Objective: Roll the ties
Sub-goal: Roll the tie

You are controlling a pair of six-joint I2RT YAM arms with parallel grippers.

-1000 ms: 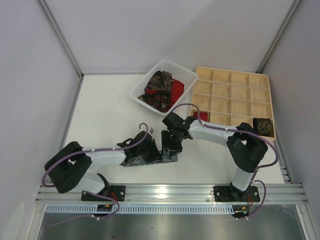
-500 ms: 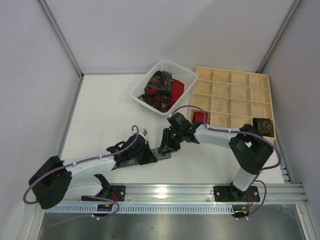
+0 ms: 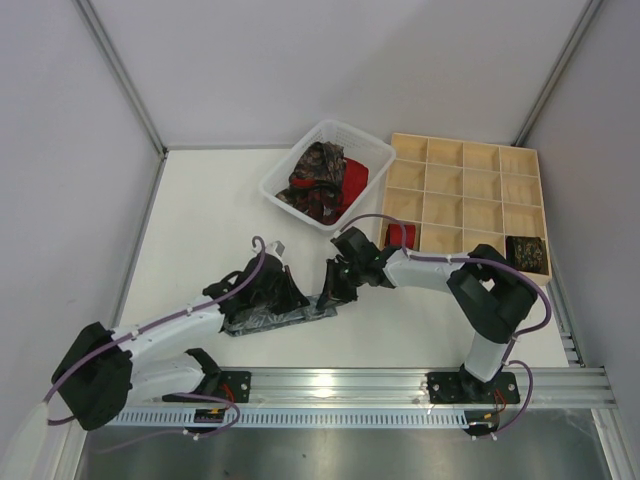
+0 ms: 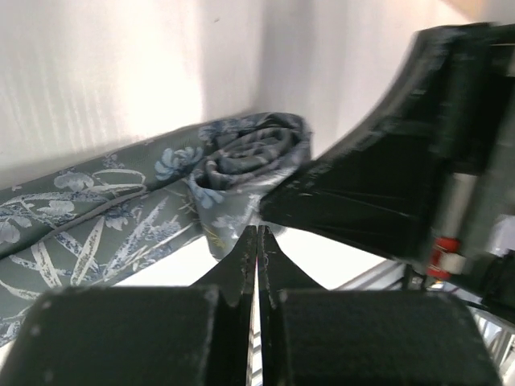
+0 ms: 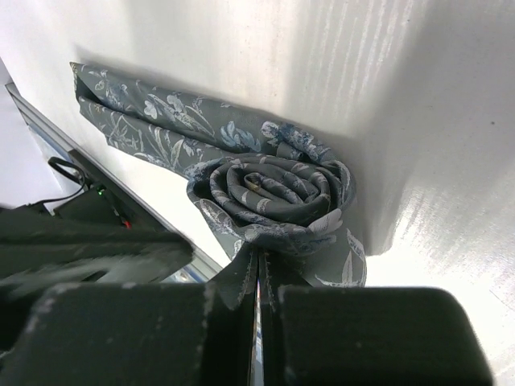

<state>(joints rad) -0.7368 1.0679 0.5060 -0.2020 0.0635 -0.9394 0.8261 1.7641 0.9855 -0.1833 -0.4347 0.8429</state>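
Observation:
A grey patterned tie [image 3: 262, 320] lies on the white table as a flat strip. Its right end is wound into a small roll [image 5: 278, 193], which also shows in the left wrist view [image 4: 249, 157]. My right gripper [image 3: 333, 290] is shut, and its tips [image 5: 259, 256] pinch the loose fabric at the roll's lower edge. My left gripper [image 3: 293, 298] is shut, and its tips [image 4: 257, 235] hover above the tie. The dark paisley tie [image 3: 315, 175] and red tie [image 3: 353, 180] lie bunched in the white basket.
The white basket [image 3: 285, 168] stands at the back centre. The wooden grid tray [image 3: 470, 185] at the back right holds a red roll [image 3: 402, 235] and a dark roll [image 3: 525, 250]. The metal rail [image 3: 340, 385] runs along the near edge.
My left arm has stretched out, with its elbow swinging left. The grey tie's strip now lies drawn out towards the left. My right gripper has closed on the roll.

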